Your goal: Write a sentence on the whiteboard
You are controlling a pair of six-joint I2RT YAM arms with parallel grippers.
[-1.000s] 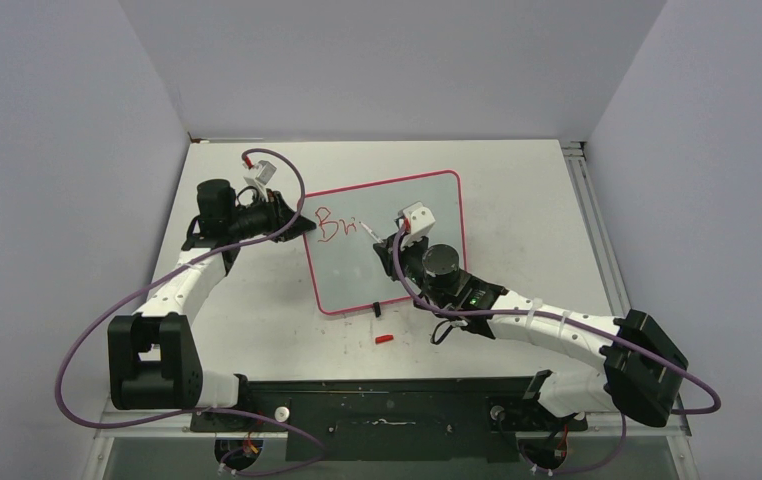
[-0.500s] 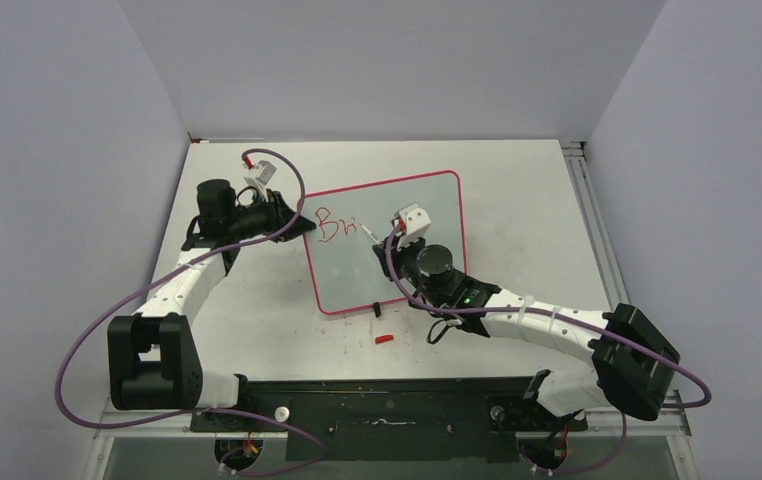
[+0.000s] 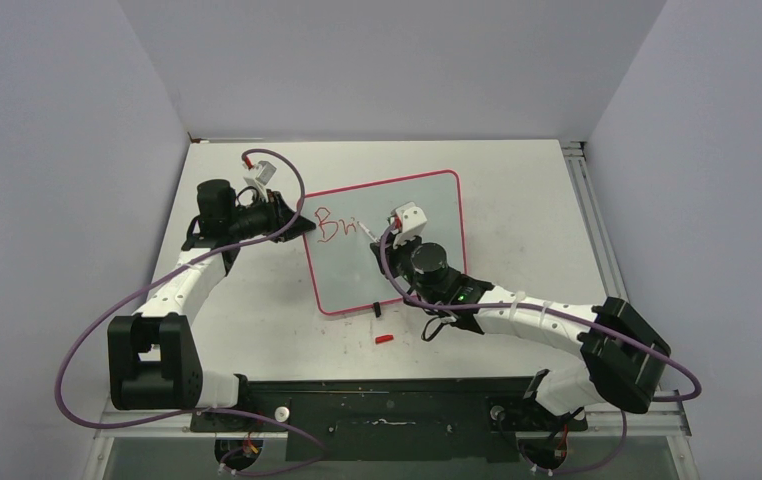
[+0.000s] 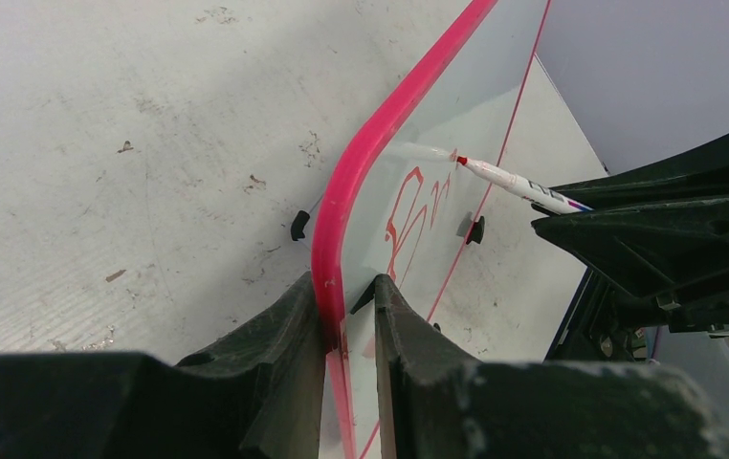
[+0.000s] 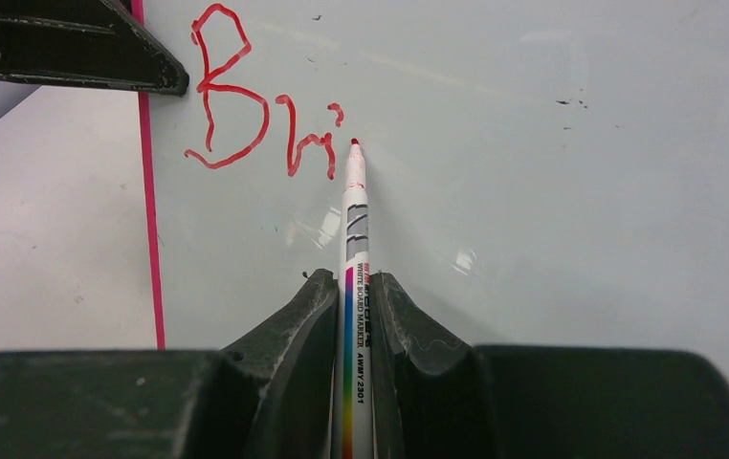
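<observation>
Three characters of red handwritten lettering (image 3: 332,225), reading "Bri" in thin uneven strokes, sit near the upper left corner of a flat rectangular whiteboard (image 3: 347,278) with a glossy white face and a thin pink-red frame with rounded corners. The whiteboard stands propped up on a scuffed white table (image 3: 517,200), turned slightly askew to the table's edges, in the middle ground between the two arms. The black two-finger left gripper (image 3: 302,225) reaches in from the left side, and in its own wrist view its fingers (image 4: 279,335) are closed onto the pink-red edge of the whiteboard (image 4: 342,220), one in front of the face and one behind it; a small black foot (image 4: 298,226) shows under the frame just beyond. The black two-finger right gripper (image 3: 385,240) is in front of the board's upper middle, and its wrist view shows the right gripper (image 5: 353,279) clamped tight around a slim white whiteboard marker (image 5: 354,220) with a rainbow stripe and printed label along its barrel. The marker's red tip rests just right of the "i" in the lettering (image 5: 255,129), and in the left wrist view the marker (image 4: 514,180) meets its own reflection on the glossy face (so tip and board appear to touch). The rest of the whiteboard (image 5: 533,143) is bare apart from a few tiny dark specks. A small red cap (image 3: 384,339) lies on the table just beyond the board's near edge.
</observation>
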